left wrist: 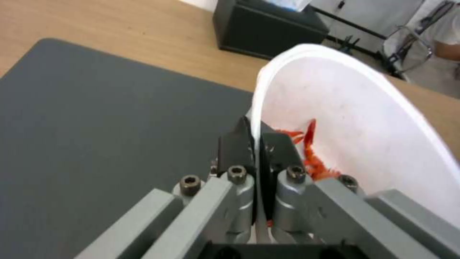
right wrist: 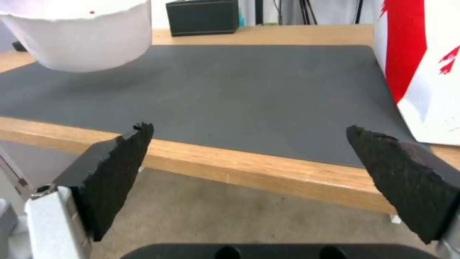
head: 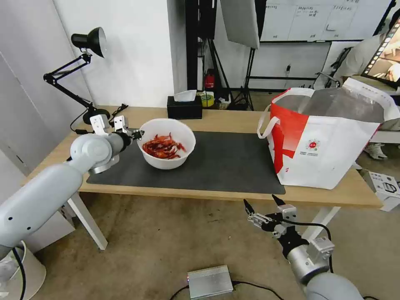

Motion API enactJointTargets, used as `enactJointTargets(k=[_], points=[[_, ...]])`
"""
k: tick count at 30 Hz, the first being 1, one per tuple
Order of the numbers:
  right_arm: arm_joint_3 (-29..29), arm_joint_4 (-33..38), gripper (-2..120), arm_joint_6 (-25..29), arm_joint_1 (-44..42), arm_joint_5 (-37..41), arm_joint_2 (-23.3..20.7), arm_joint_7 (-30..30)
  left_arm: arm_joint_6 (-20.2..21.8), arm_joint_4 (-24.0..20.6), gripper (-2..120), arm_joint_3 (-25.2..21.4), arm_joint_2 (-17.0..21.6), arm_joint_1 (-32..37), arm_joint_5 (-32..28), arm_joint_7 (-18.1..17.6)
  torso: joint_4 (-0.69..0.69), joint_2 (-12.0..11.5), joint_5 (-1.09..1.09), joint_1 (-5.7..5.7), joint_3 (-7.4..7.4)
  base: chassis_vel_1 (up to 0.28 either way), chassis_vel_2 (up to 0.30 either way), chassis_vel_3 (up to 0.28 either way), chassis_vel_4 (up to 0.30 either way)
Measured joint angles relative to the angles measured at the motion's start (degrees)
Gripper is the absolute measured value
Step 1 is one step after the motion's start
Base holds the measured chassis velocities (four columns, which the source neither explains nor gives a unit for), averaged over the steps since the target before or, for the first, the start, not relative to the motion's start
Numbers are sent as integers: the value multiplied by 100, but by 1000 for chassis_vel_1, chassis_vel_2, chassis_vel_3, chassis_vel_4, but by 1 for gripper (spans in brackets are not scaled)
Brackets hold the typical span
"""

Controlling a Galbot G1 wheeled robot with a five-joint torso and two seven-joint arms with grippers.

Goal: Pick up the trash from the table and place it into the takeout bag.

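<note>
The left gripper (left wrist: 256,144) is clamped on the rim of the white bowl (head: 166,143), one finger outside the wall and one inside, just beside the red crayfish scraps (head: 162,146). The bowl is over the left part of the dark grey mat (head: 216,166) on the table (head: 233,118); in the right wrist view its base seems to hang clear of the mat, with a shadow under it.

Held by a thin rim on one side, the bowl will want to tip, so I judge it best carried level and slowly to the takeout bag (head: 329,146), which stands open at the table's right end (well apart from the bowl).

The right gripper (head: 264,204) waits below the table's front edge, its fingers spread wide.

The bag bears a small round red-green logo (head: 312,145) with print beneath, too small to read.
</note>
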Motion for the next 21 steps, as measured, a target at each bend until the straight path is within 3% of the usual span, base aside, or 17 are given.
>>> enactJointTargets(k=[21], points=[[0, 0, 100, 0, 0, 0, 0, 0, -36, -283, 0, 488, -358, -1146, -617, -444, 0, 0, 0, 0, 0, 0, 0, 0, 0]])
